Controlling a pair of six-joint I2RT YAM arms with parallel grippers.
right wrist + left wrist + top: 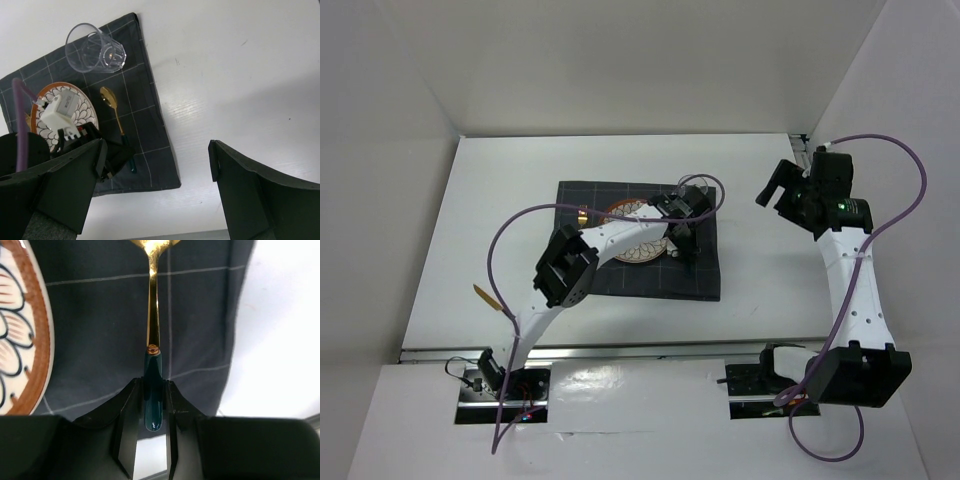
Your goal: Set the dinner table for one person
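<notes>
The white dinner table (500,200) bears a dark grey grid cloth (705,280) with a patterned brown-rimmed plate (630,215) on it. A spoon (152,315) with a gold bowl and a teal handle lies on the cloth just right of the plate (20,340). My left gripper (153,385) is shut on the spoon's teal handle, low over the cloth (685,248). A clear glass (95,48) stands on the cloth's far right corner. My right gripper (157,145) is open and empty, raised above the bare table right of the cloth (775,185).
A thin gold utensil (485,297) lies on the table at the near left, beside the left arm. White walls close in the table at the back and sides. An aluminium rail (650,350) runs along the near edge.
</notes>
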